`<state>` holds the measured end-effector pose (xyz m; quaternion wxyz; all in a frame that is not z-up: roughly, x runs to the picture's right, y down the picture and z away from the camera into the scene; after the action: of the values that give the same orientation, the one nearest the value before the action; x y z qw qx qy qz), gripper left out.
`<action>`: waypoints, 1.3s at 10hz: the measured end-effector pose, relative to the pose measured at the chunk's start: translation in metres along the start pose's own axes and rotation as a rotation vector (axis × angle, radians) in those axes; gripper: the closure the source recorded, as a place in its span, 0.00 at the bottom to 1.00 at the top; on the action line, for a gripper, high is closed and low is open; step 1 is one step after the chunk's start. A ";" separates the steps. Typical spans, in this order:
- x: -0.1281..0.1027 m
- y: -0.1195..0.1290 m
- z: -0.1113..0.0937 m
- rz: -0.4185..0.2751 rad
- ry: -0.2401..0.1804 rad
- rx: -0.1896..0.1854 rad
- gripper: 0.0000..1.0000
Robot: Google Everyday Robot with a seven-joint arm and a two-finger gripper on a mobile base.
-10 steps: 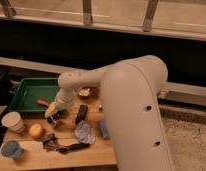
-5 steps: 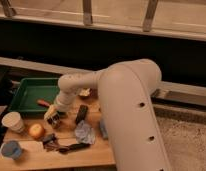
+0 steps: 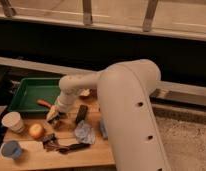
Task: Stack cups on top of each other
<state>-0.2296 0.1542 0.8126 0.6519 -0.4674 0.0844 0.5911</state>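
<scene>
**Two cups, both parked at the left end of the counter**

Two cups, neither stacked. The cream cup [image 3: 13, 121] is a tapered tumbler, wider at the mouth, standing upright near the left edge of the wooden counter [image 3: 93, 156]. The blue cup [image 3: 11, 149] is shorter and squatter with a darker inside. It sits closer to the front corner, below the cream one in the view and apart from it.

The tool [image 3: 55, 116] is down low over the counter, just off the front right corner of the green tray [image 3: 26, 90] and well to the right of both cups. It isn't on either of them. It's a dark cluttered blob at the end of the smooth, fat white arm [image 3: 128, 110], about two-thirds open and still closing, but I honestly can't tell whether it has hold of anything.

Other stuff:
- A round orange fruit [image 3: 36, 131] lies between the cream cup and the tool.
- A thin orange stick [image 3: 43, 103] lies inside the tray, which is a shallow rectangle with a raised rim.
- A dark flat block [image 3: 81, 113] sits just right of the tool.
- A crumpled blue-grey wad [image 3: 85, 133] sits below the block.
- Some dark tangled bits [image 3: 61, 146] sit near the front edge.
</scene>
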 end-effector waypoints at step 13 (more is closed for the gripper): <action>0.010 0.039 -0.082 -0.163 -0.072 0.033 1.00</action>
<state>-0.2239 0.0977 0.7415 0.7081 -0.4406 0.0323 0.5508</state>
